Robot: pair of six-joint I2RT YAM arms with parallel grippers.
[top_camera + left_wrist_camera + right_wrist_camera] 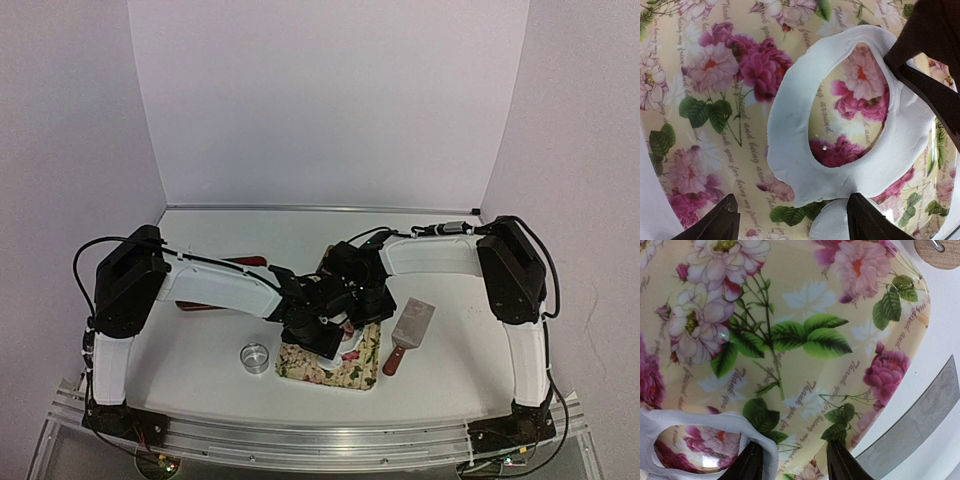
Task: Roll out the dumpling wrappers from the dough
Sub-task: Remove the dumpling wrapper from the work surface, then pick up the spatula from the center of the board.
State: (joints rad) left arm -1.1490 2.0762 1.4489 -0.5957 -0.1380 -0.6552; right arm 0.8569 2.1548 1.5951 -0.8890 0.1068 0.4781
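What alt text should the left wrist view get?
A flattened white dough sheet with a large rounded hole cut out lies on a floral board. The left end effector hovers open over it, and the right end effector overlaps the sheet's upper-right edge.

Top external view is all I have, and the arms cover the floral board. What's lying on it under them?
Observer: A flattened dough sheet with a round hole cut through it.
Operator: Any cut wrapper nearby?
Observer: A smaller white rounded piece lies beside the sheet's edge, but it is too cropped to call a wrapper.
Operator: Left gripper holding anything?
Observer: No. The left gripper hovers over the sheet, jaws wide apart and empty.
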